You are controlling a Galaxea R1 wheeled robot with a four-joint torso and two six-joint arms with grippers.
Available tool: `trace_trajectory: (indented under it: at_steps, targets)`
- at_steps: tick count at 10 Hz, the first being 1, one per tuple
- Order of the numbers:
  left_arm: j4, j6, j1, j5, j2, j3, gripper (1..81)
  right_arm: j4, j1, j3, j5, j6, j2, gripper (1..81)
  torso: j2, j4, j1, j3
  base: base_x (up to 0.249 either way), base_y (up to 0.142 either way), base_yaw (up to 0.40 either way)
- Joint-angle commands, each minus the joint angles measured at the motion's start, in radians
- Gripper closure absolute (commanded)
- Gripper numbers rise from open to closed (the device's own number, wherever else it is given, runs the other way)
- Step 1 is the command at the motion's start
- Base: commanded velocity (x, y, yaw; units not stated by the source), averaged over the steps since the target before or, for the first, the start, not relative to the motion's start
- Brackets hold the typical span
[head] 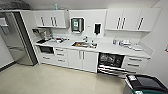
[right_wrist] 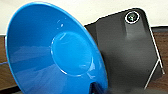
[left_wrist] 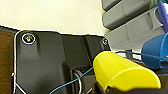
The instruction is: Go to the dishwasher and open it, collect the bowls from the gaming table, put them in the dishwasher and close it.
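The kitchen run stands ahead across open floor, and the dishwasher sits under the counter to the right of the sink, door dropped open with the dark racks showing. Judging from that, the opening step is done and the carry to the machine is the step in hand.

The blue bowl rides in the right gripper, pinched at the rim nearest the wrist, its hollow turned toward the camera and tilted well off level. It also shows in the left wrist view, ahead of and beside the left hand's load, apart from it.

The yellow bowl sits in the left gripper, held at its near edge with the body reaching away from the hand; the fingers themselves are hard to make out, but the bowl hangs there on its own.

To do the approach well, I would square up to the open door rather than come in at an angle, stop short of the lowered door, and keep both arms quiet, since rim grips probably slip under jolts. The two bowls should stay apart so they do not knock.
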Motion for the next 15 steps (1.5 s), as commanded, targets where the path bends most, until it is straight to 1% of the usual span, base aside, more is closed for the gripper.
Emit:
trace_trajectory:
  at_steps: [1, 15]
  targets:
    - [0.010, 0.000, -0.034, 0.014, -0.018, 0.009, 81.1, -0.039, 0.025, 0.022, -0.042, -0.016, 0.006, 81.1, 0.000, 0.000, 0.001, 0.000, 0.132, 0.000, 0.000]
    - [0.010, 0.000, -0.034, 0.013, -0.018, 0.009, 81.1, -0.039, 0.025, 0.022, -0.042, -0.016, 0.006, 81.1, 0.000, 0.000, 0.001, 0.000, 0.132, 0.000, 0.000]
